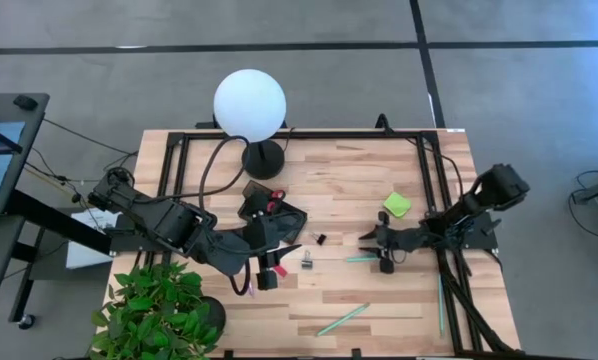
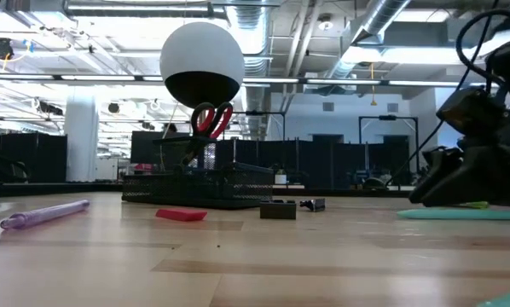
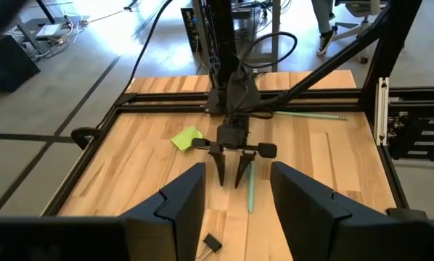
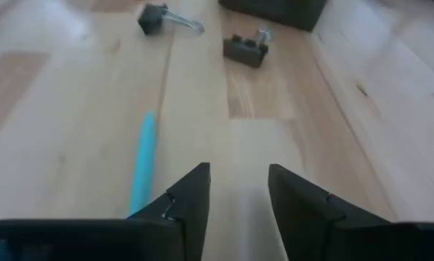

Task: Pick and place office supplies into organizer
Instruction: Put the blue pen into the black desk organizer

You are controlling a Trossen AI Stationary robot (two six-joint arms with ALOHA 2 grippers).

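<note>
The black organizer sits left of centre, with red-handled scissors standing upright in it. My left gripper hovers open above the table, near the organizer's front. My right gripper is low over the wood at centre right, open and holding nothing. A light-green pen lies flat just beside its fingers. The lime sticky-note pad lies behind that gripper. Two black clips lie between the grippers. A red block and a purple pen lie on the wood near the organizer.
A lamp with a white globe stands behind the organizer. A potted plant fills the near left corner. Another green pen lies near the front edge, and one more by the right arm's base. Black frame rails run along the far edge.
</note>
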